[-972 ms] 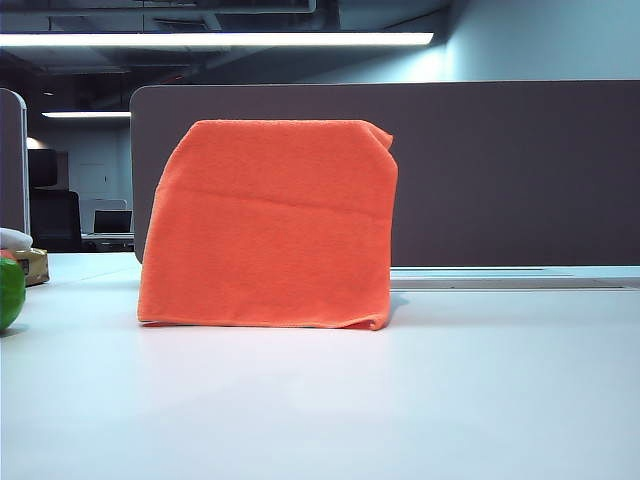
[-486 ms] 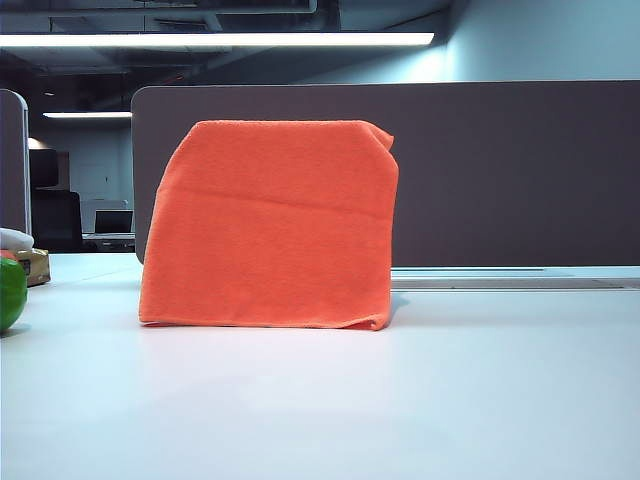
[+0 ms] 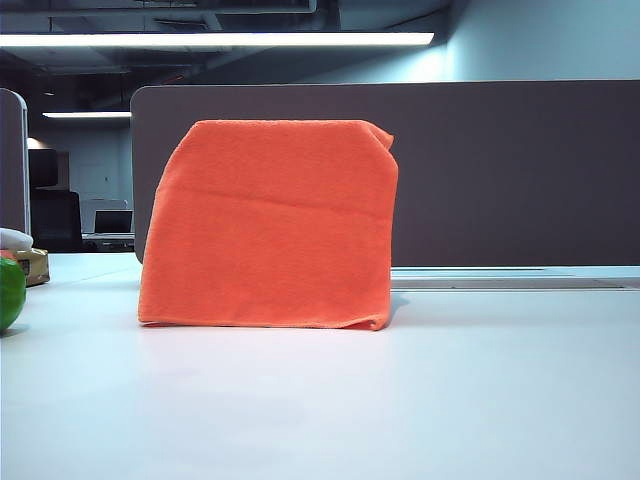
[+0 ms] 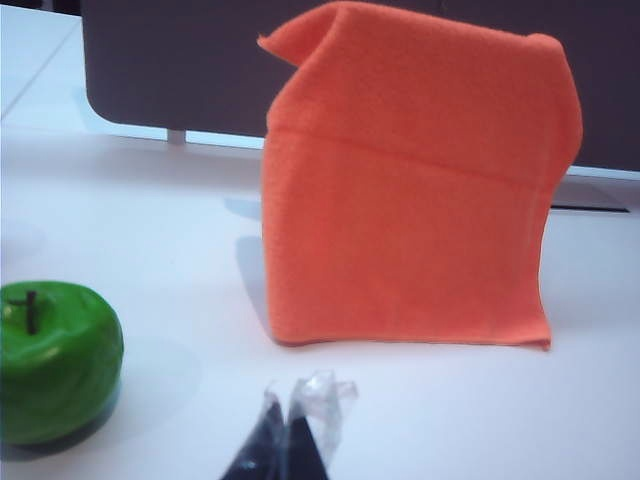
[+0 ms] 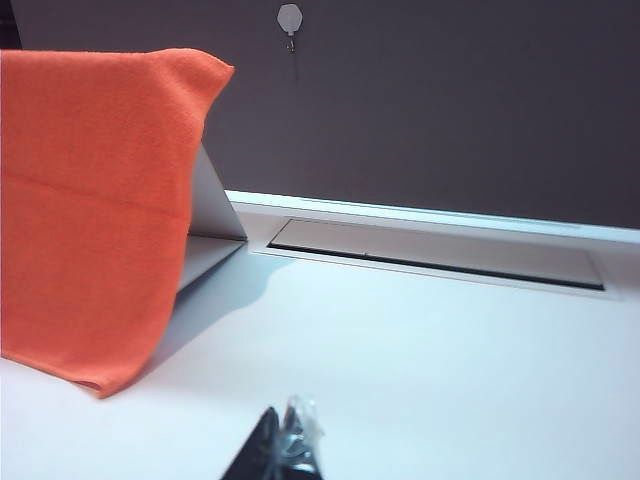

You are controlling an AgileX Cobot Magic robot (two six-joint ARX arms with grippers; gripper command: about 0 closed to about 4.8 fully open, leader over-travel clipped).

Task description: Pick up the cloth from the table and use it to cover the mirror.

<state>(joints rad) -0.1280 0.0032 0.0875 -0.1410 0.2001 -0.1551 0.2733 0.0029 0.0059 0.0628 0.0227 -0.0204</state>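
Note:
The orange cloth (image 3: 268, 225) hangs draped over the upright mirror on the white table (image 3: 400, 400), and its lower hem reaches the tabletop. In the exterior view the mirror is fully hidden under it. The right wrist view shows the cloth (image 5: 90, 200) from the side, with the mirror's pale back and stand (image 5: 208, 215) peeking out behind it. My left gripper (image 4: 290, 402) is shut and empty, well in front of the cloth (image 4: 410, 200). My right gripper (image 5: 285, 420) is shut with nothing in it, back from the cloth's near corner. Neither gripper shows in the exterior view.
A green apple (image 4: 55, 360) sits on the table left of the cloth, also at the exterior view's left edge (image 3: 8, 290). A grey-brown divider panel (image 3: 500, 170) stands behind. A cable slot (image 5: 430, 255) runs along the table's back edge.

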